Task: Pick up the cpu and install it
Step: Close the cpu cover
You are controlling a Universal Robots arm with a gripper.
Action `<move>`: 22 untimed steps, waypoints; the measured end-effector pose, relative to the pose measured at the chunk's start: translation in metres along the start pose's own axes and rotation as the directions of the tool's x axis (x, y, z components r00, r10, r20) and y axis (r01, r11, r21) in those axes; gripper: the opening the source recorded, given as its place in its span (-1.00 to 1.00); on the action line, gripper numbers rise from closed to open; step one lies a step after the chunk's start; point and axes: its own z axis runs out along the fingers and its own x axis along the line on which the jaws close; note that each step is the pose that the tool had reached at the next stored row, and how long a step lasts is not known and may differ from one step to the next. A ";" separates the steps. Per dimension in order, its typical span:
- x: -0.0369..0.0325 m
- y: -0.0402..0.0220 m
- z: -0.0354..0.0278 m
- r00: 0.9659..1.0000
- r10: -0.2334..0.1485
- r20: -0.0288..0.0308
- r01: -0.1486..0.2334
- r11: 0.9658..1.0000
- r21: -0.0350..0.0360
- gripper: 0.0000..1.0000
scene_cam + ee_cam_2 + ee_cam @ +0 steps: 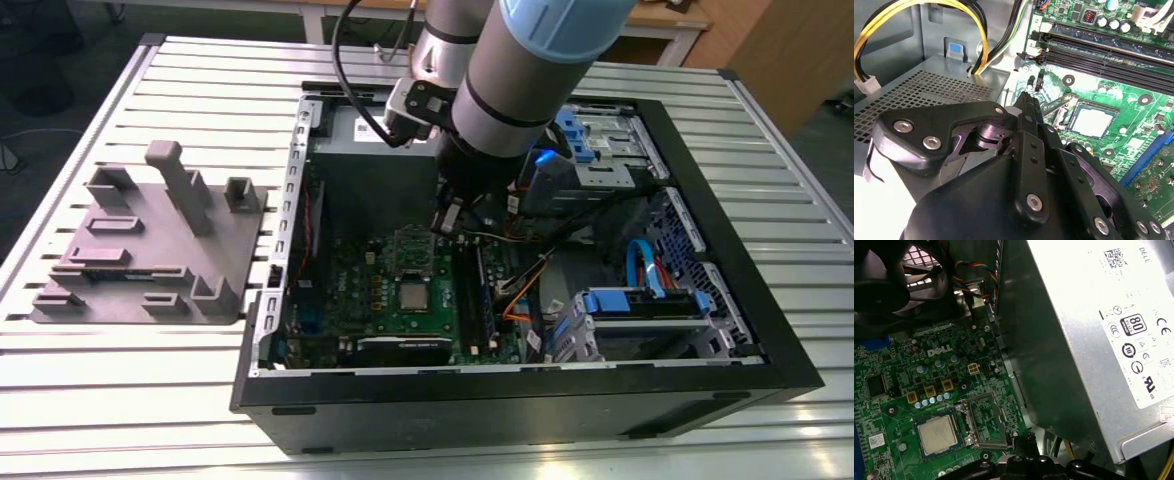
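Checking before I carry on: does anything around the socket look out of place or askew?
Nothing stands out. The cpu lies flat and square in its socket on the motherboard, with the retention frame open beside it.

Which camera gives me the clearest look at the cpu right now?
The first wrist view: the cpu sits flat in its socket on the motherboard, whole and unobstructed. The second wrist view shows it beyond the claw's linkage. The exterior view shows it small, below the arm.
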 end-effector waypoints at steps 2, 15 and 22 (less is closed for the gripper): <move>0.0000 0.0000 0.0000 1.000 0.000 0.000 0.000 1.000 0.000 -0.80; -0.0005 0.0007 -0.0036 1.000 -0.001 0.000 0.001 1.000 0.000 -0.80; -0.0003 0.0006 -0.0038 1.000 -0.004 -0.011 0.004 1.000 0.003 -0.80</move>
